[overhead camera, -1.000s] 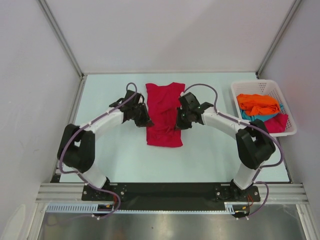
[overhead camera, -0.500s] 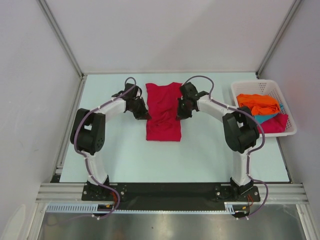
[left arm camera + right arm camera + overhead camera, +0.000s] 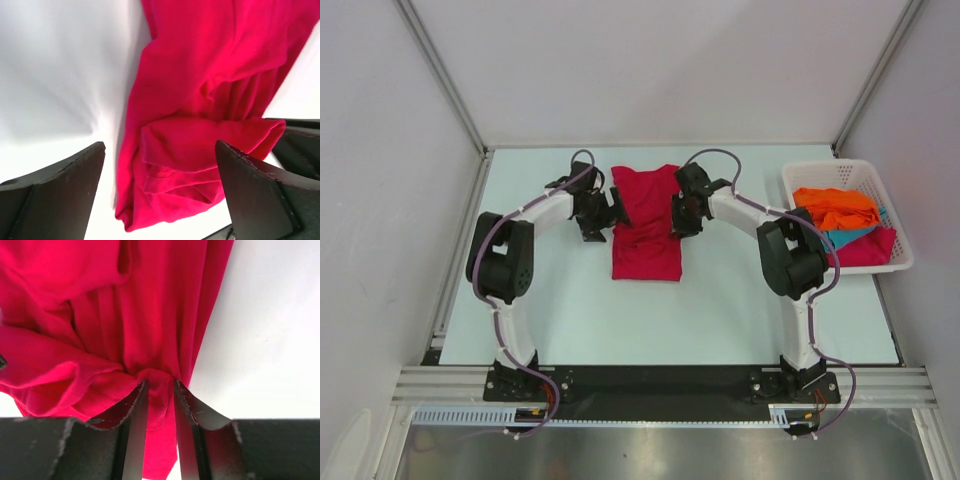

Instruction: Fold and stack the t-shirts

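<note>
Crimson t-shirt [image 3: 75, 315] sits released by parting right jaws; left jaws gape wide.

Diffuse, even overhead light: the table [image 3: 570, 300] reads pale, with only faint, soft shadows. In the wrist views we see the tabletop blown out to near white and the crimson t-shirt [image 3: 200, 100] oversaturated, its folds shaded dark. The near fingers [image 3: 132, 440] appear black and perhaps slightly soft.

Soft matt creased cloth: crimson t-shirt [image 3: 647, 238]; white slatted plastic: basket [image 3: 826, 165].
</note>
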You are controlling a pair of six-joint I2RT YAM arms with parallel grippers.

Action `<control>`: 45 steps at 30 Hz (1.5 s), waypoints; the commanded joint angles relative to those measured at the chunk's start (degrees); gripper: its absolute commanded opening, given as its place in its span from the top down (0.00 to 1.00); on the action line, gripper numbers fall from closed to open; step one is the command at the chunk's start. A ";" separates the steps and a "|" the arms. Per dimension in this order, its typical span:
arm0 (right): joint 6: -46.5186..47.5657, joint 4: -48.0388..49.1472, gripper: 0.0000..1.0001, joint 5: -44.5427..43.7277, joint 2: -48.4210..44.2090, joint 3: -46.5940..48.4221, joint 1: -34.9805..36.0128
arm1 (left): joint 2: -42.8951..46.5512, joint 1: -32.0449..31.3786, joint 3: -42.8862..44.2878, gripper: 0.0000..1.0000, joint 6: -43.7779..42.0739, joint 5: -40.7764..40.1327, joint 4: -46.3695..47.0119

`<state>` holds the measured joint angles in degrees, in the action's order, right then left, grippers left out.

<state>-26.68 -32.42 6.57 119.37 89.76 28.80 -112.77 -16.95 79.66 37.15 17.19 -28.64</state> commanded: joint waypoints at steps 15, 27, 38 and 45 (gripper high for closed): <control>1.02 -3.17 0.67 -21.85 -11.26 1.39 16.37 | 25.92 0.34 -15.03 0.03 -1.55 -8.40 -1.42; -3.12 -1.07 0.67 -21.42 -11.54 -4.85 21.74 | 40.16 0.34 -27.71 0.03 0.21 -7.26 -0.62; 1.18 0.08 0.69 -21.60 -0.65 3.83 18.05 | 47.12 0.34 -32.37 0.03 -1.11 -8.58 -3.52; 2.77 -1.23 0.69 -21.77 3.93 10.95 15.77 | 48.43 0.34 -34.83 0.03 -0.93 -9.02 -3.35</control>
<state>-25.65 -34.17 -13.28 122.06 95.37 45.65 -66.30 -16.84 45.19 36.99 9.13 -32.40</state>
